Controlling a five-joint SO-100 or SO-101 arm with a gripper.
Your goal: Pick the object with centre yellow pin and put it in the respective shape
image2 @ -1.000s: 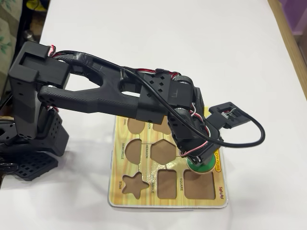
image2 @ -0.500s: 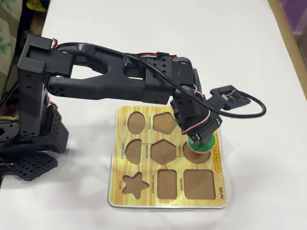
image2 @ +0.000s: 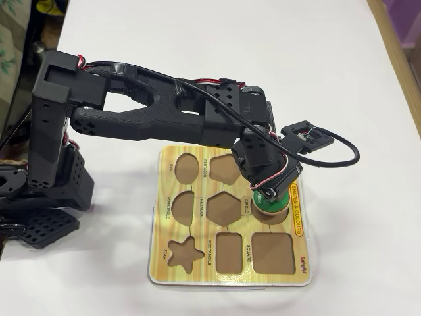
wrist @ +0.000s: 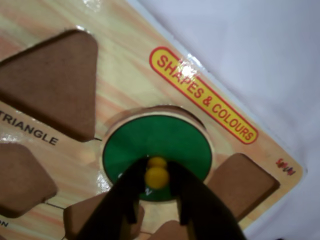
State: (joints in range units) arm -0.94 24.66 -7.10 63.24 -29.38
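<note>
The green disc (wrist: pixel 157 145) is flat and round with a pale rim and a small yellow centre knob (wrist: pixel 157 176); a bit of tiny white lettering shows near the knob in the wrist view but cannot be read. It lies over the round recess (wrist: pixel 175 111) of the yellow wood-grain puzzle board (image2: pixel 230 280), with a dark crescent of the recess showing along its far edge, so whether it is fully seated cannot be told. In the overhead view the disc (image2: pixel 271 207) sits at the right side of the board's middle row, just right of the hexagon recess (image2: pixel 223 208) and above the square recess (image2: pixel 272 253); the arm covers most of it, and also the recess at the board's far right corner.

In the wrist view the near edge of the disc is hidden behind the two dark fingers (wrist: pixel 197 200). The hand (wrist: pixel 157 180) is narrowed around the yellow knob, its fingers pressing on either side of it. In the overhead view the hand (image2: pixel 266 197) is largely masked by its own body and wiring. The board rests on a white surface (image2: pixel 197 59).
</note>
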